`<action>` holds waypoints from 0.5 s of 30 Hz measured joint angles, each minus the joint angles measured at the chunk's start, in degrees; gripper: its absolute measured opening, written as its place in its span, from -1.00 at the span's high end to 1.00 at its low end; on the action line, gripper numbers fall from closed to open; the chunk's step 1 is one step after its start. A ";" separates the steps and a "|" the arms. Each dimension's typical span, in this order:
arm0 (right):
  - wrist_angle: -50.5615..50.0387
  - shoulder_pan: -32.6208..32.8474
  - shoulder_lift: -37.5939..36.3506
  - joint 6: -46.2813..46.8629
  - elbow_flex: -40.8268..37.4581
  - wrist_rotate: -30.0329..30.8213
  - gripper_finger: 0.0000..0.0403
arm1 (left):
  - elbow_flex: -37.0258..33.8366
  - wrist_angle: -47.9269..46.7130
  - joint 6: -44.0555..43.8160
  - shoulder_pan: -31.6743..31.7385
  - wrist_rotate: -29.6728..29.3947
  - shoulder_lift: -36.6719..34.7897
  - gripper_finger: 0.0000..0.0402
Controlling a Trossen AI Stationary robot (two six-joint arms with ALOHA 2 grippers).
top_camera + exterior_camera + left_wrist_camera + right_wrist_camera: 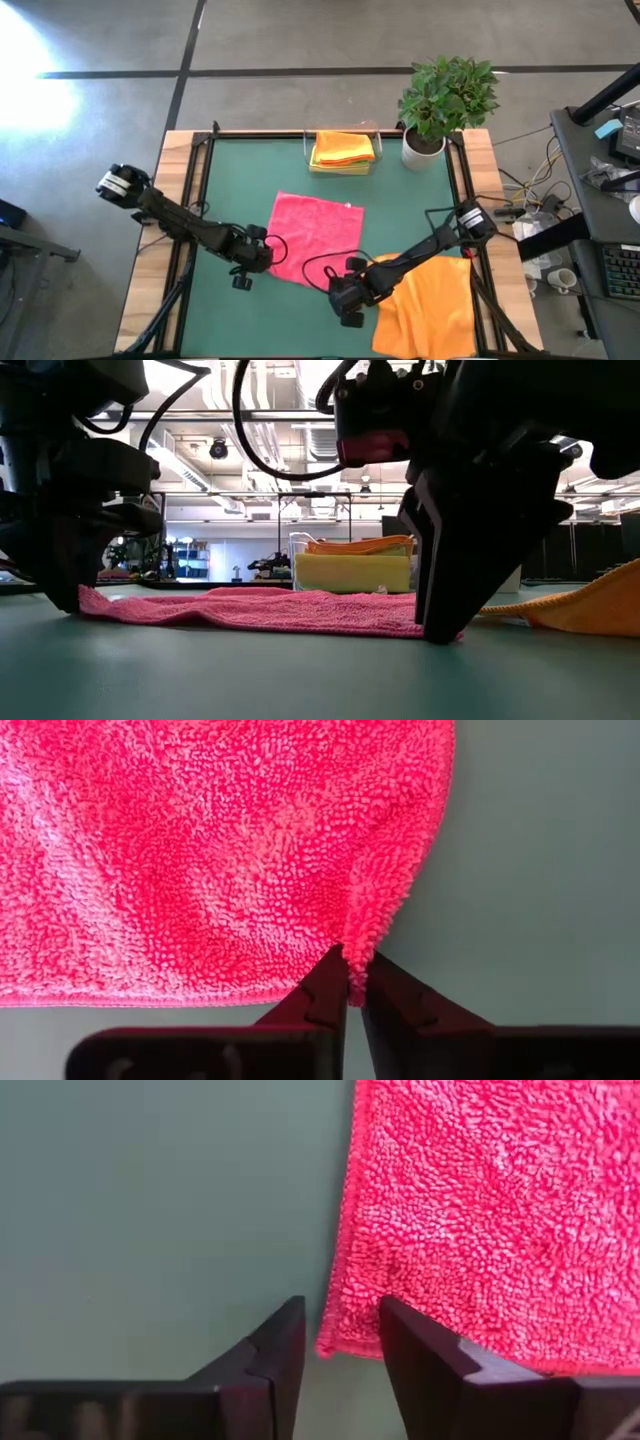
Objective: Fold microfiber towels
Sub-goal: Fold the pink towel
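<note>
pinching the pink towel's two near corners before the fold

pink towel lies flat just left of centre in the high view, on the green mat, and both arms are down at its lower edge. for a clean fold i want both corners held firmly, then lifted together and carried level toward the far edge so the halves line up.

left gripper is closed tight on its corner: the fabric puckers up between the fingers. right gripper has its fingers parted a little, straddling the other corner, nothing clamped yet; i judge it should close before any lift.

further out, an orange towel sits crumpled at lower right, and folded yellow and orange cloths are stacked at upper centre beside the potted plant.
</note>
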 joint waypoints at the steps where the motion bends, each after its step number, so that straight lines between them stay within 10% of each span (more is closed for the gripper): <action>1: -0.32 -0.13 0.35 0.67 0.01 -0.10 0.41 | 0.00 0.00 0.00 0.02 0.00 0.00 0.94; 15: -2.15 -0.44 -0.41 6.27 0.61 -1.29 0.95 | 2.10 -0.62 0.84 0.00 2.04 0.00 0.94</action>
